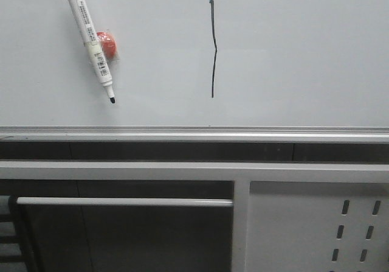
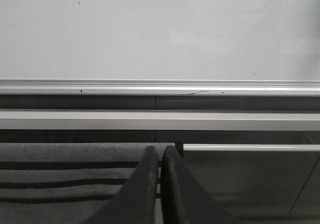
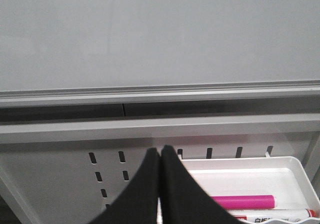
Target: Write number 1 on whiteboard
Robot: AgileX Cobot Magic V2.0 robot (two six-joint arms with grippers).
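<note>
One stroke on the board, both grippers closed and empty

One black stroke, the number 1 (image 1: pixel 213 48), stands on the whiteboard (image 1: pixel 304 47), well above the silver bottom rail (image 1: pixel 194 131) and to the right of the white marker pen (image 1: pixel 90 38). It runs near-vertical, with a small hook at its top and a slight kink midway. The pen lies tilted against the board above the rail, uncapped, its dark tip pointing down toward the rail. An orange-red round object (image 1: pixel 107 44), possibly a magnet, sits just behind the pen's barrel.

Left gripper (image 2: pixel 160 156): fingers pressed together, nothing between them, positioned below the rail and facing the board.

Right gripper (image 3: pixel 160 156): fingers likewise together and empty, below the rail, above a white tray (image 3: pixel 295 171) that holds a pink marker (image 3: pixel 242 202) and a second pen with red lettering.

Judgement: the writing step appears complete, since the digit is legible and neither gripper holds the pen. What remains, if anything, is holding clear of the board. Any further move calls for keeping both arms away from the fresh ink to avoid smearing.
</note>
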